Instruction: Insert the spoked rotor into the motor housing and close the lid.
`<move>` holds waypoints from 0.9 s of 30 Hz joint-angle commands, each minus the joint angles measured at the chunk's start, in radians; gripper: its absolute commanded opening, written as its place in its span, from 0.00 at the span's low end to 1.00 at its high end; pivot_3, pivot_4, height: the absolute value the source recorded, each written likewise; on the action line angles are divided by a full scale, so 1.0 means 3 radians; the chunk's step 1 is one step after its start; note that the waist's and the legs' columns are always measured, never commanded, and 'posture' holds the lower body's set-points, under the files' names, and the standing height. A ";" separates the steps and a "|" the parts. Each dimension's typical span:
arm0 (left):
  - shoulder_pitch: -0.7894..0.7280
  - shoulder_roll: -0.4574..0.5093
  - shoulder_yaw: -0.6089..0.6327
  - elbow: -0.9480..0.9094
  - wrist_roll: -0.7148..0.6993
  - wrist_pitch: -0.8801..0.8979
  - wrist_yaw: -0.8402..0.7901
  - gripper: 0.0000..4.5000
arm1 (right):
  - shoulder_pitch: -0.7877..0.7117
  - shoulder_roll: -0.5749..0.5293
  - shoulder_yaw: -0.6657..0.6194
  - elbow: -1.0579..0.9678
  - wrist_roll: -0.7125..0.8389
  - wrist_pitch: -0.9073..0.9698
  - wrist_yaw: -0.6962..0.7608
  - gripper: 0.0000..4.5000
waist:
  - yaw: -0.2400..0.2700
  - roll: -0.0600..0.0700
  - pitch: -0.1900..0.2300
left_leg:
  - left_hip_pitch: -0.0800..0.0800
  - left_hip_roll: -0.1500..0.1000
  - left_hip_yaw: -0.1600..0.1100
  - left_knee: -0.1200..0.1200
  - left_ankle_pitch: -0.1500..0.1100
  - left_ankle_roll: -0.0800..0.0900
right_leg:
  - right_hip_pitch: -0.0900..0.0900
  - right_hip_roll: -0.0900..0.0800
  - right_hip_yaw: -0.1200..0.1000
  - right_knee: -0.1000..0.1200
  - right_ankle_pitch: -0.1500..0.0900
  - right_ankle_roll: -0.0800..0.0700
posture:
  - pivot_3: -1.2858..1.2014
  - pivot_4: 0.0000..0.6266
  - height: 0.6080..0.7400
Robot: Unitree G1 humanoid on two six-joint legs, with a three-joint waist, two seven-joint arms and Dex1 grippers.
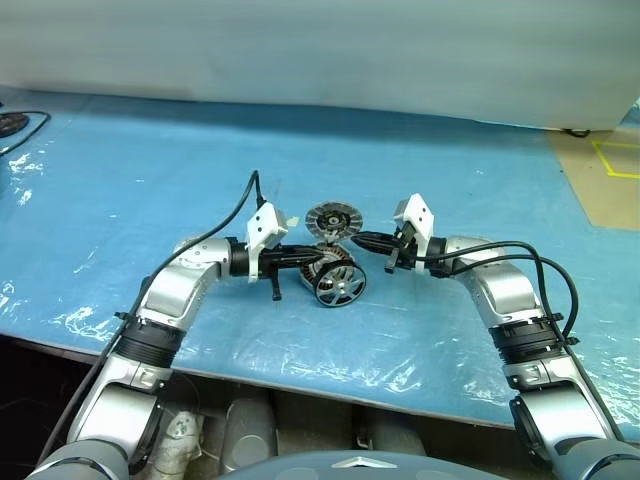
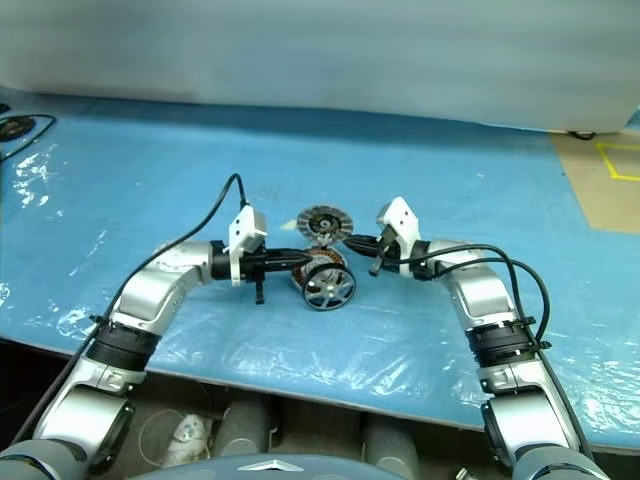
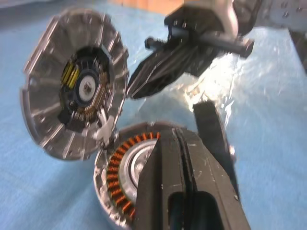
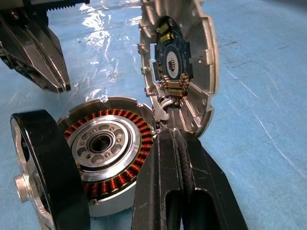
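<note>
Right wrist view, lid (image 4: 184,62) standing open above motor housing (image 4: 108,143), spoked rotor (image 4: 45,172) leaning against it on blue worktop (image 4: 268,120), left pincer (image 4: 60,86) and right pincer (image 4: 175,139) both closed, empty.

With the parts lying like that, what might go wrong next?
The black-rimmed silver spoked rotor stands on its edge, leaning against the copper-wound round metal housing, not in it; a nudge might roll it away. The grey round lid stands upright at the housing's edge and could drop shut before the rotor is in. Both the left tool and the right tool are shut and close together over the parts, so they might bump.
</note>
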 commanded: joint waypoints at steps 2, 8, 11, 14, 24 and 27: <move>0.0023 0.0011 0.0234 -0.0203 -0.0174 -0.0033 0.0094 0.00 | -0.0131 -0.0093 -0.0118 0.0042 0.0054 -0.0054 0.0066 0.00 | 0.0000 0.0000 0.0000 | 0.0001 0.0000 0.0000 0.0000 0.0000 0.0000 | 0.0000 0.0000 0.0000 0.0000 0.0000 0.0000 | 0.52 0.24 1.00; 0.0167 -0.0011 0.0220 -0.0452 -0.0286 -0.0027 0.0064 0.08 | -0.0146 -0.0146 -0.0143 0.0069 0.0044 -0.0070 0.0081 0.00 | 0.0000 0.0000 0.0000 | -0.0001 0.0000 0.0000 -0.0001 0.0000 0.0000 | 0.0000 0.0001 0.0000 -0.0003 0.0000 0.0000 | 0.52 0.24 1.00; 0.0147 -0.0059 0.0141 -0.0485 -0.0240 -0.0049 0.0097 0.27 | -0.0114 -0.0148 -0.0153 0.0025 0.0054 -0.0050 0.0064 0.00 | 0.0001 0.0000 0.0000 | -0.0001 0.0001 0.0000 -0.0001 0.0000 0.0000 | -0.0001 0.0002 0.0000 -0.0001 0.0000 0.0000 | 0.52 0.24 1.00; 0.0073 -0.0089 -0.0016 -0.0419 -0.0068 -0.0023 0.0199 0.50 | -0.0072 -0.0164 -0.0163 -0.0016 0.0056 -0.0037 0.0046 0.00 | 0.0001 0.0000 0.0000 | 0.0001 0.0000 0.0000 0.0001 -0.0001 0.0001 | 0.0002 0.0000 0.0001 -0.0001 0.0000 0.0000 | 0.52 0.24 1.00; -0.0001 -0.0096 -0.0243 -0.0200 0.0108 0.0291 0.0344 0.65 | 0.0033 -0.0228 -0.0171 -0.0100 0.0049 -0.0044 0.0001 0.00 | -0.0005 0.0000 0.0000 | 0.0001 0.0002 0.0000 0.0000 0.0000 0.0001 | 0.0000 0.0004 0.0001 -0.0001 0.0000 0.0001 | 0.52 0.24 1.00; 0.0017 -0.0084 -0.0264 -0.0151 0.0122 0.0396 0.0360 0.65 | 0.0058 -0.0223 -0.0152 -0.0112 0.0040 -0.0056 -0.0017 0.00 | -0.0003 0.0000 0.0000 | 0.0001 0.0001 0.0000 0.0001 0.0000 0.0001 | 0.0000 0.0003 0.0002 -0.0001 0.0000 0.0000 | 0.52 0.24 1.00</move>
